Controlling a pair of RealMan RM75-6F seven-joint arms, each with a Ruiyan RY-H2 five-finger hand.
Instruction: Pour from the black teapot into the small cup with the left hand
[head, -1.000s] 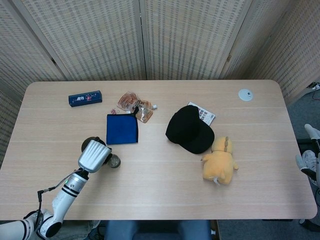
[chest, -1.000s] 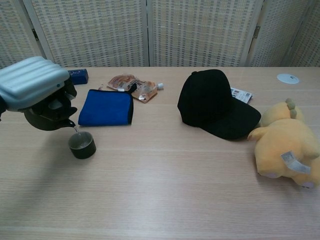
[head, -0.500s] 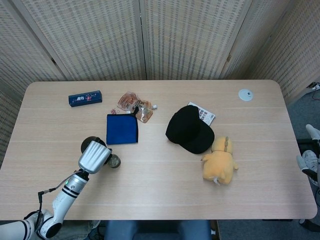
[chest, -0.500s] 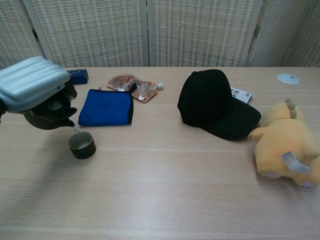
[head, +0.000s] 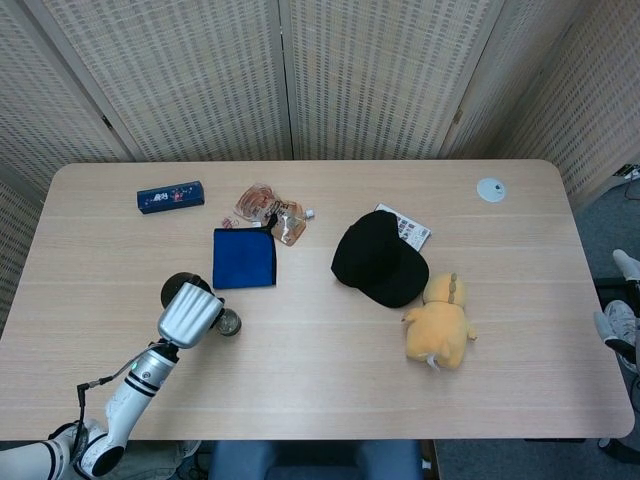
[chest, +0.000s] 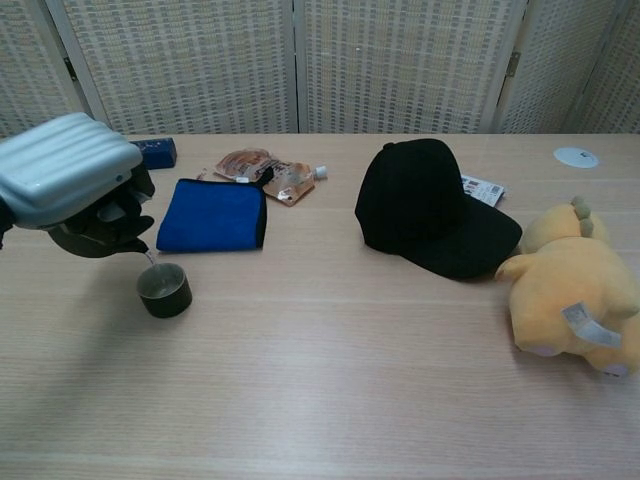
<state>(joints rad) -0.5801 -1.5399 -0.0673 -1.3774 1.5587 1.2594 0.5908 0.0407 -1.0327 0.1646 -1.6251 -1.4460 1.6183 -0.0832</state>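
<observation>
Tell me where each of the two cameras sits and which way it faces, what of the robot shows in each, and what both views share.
Head view: sits high above the near edge, looking steeply down on the whole table; shows the left arm and left hand on the black teapot.
Chest view: sits low at the near edge, looking across the table toward the screen; shows only the left hand at far left, holding the teapot tilted over the small cup.
Shared: left hand, teapot, cup, blue cloth, black cap, yellow plush toy.
</observation>
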